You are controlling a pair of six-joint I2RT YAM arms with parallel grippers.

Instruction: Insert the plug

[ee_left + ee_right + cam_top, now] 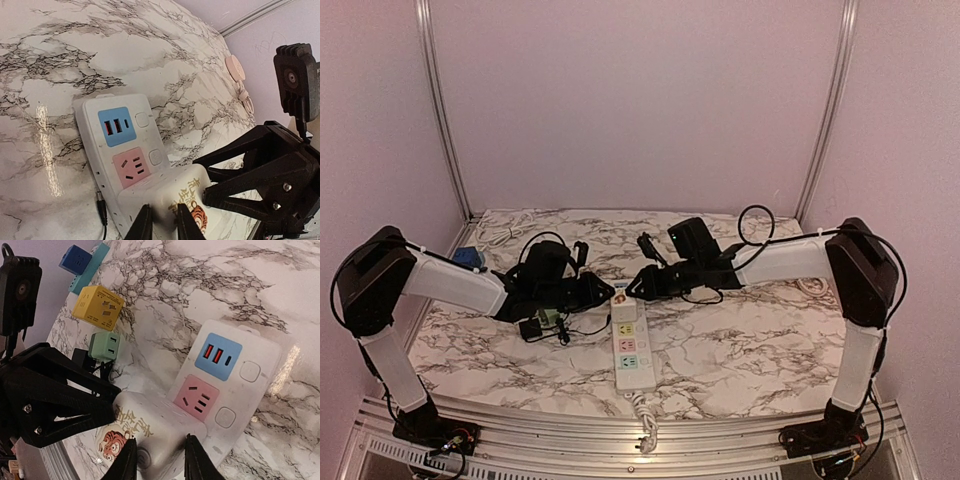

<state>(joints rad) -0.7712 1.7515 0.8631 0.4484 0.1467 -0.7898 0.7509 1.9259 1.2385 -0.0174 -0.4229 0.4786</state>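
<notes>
A white cube-shaped plug (160, 425) with a tiger picture sits on the far end of the white power strip (260, 390), just below its pink socket and blue USB panel. My right gripper (161, 460) is shut on the plug, one finger on each side. My left gripper (163, 217) has its fingers a narrow gap apart, tips against the plug (165, 195) by the printed face; whether they pinch it is unclear. In the top view both grippers, left (605, 290) and right (638, 283), meet over the strip's far end (632, 350).
Left of the strip lie a yellow adapter cube (97, 307), a green one (105, 346) and a blue one (75, 260). A loose black barrel connector (101, 210) lies beside the strip. A white round charger with cable (235, 67) sits near the right wall.
</notes>
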